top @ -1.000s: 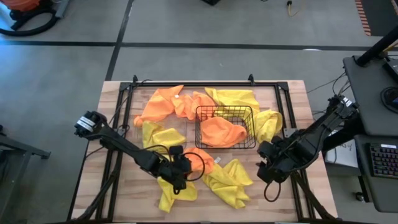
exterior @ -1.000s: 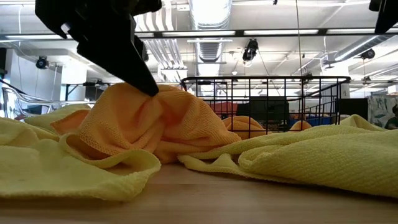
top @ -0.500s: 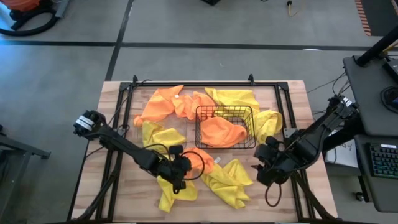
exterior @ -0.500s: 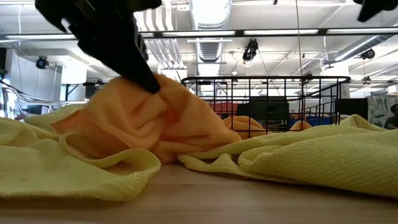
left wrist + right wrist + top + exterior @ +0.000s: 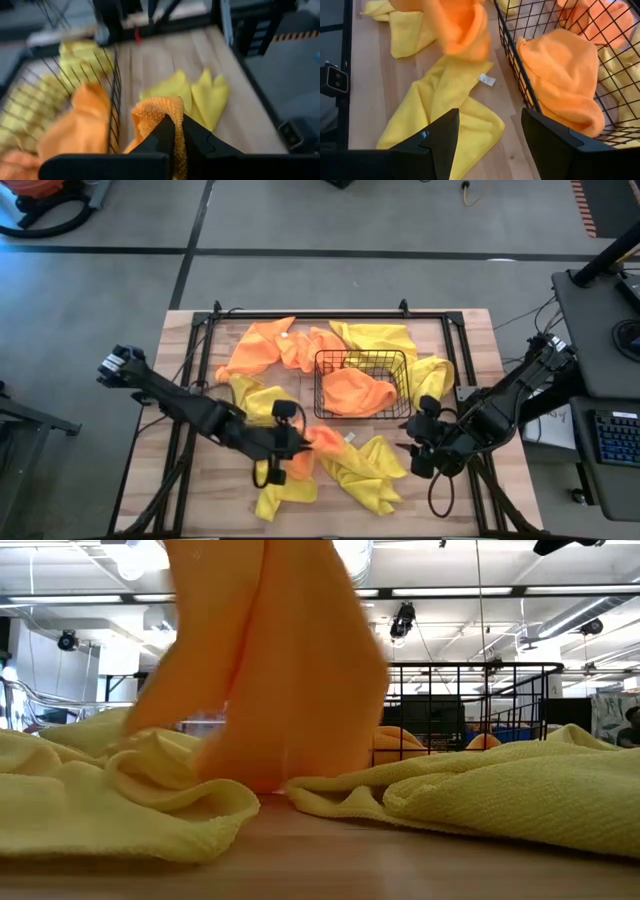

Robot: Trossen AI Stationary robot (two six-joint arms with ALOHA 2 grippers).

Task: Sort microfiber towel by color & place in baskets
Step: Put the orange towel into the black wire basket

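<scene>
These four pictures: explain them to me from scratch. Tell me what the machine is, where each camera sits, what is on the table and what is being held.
Two dark robot arms work at a wooden table. One camera looks straight down, one sits at table height, and one rides on each wrist. Yellow towels and orange towels lie scattered around a black wire basket, which already holds an orange cloth. The left gripper is shut on an orange towel, raised off the table in front of the basket. The right gripper waits open, near the basket's right corner.

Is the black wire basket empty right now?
No, the high view shows an orange towel lying inside the wire basket.
</scene>
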